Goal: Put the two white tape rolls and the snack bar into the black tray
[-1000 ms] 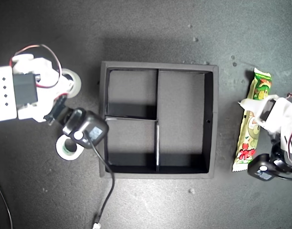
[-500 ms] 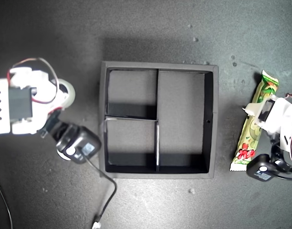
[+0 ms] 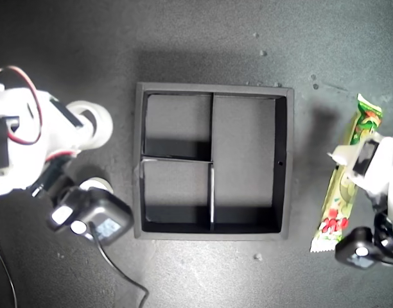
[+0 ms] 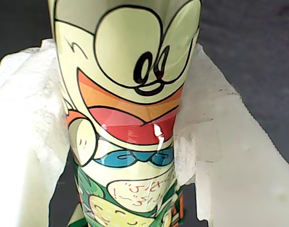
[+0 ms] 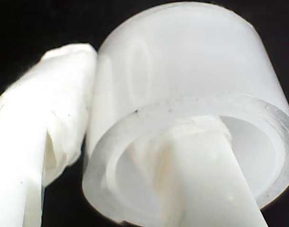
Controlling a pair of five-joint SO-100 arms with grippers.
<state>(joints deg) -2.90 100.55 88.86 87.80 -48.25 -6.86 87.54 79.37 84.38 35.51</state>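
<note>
A square matte black tray (image 3: 214, 162) with raised walls and inner dividers sat mid-bench, all three compartments empty. At the exterior view's right, my first end effector (image 4: 135, 137) was pinching the long pale yellow-green snack bar (image 3: 347, 174) across its middle, its paper-wrapped fingers (image 4: 26, 132) pressed against both sides of the glossy cartoon wrapper (image 4: 128, 94). At the exterior view's left, my second end effector (image 5: 149, 142) gripped the larger white tape roll (image 3: 94, 123), one finger (image 5: 206, 179) inside the open centre and the other outside the wall. The smaller white tape roll (image 3: 96, 186) lay on the dark bench (image 3: 203, 38) near that arm, largely hidden by it. The slick wrapper might slide or sag and catch the tray's wall; the roll, held only by its wall, might pivot off and land outside
</note>
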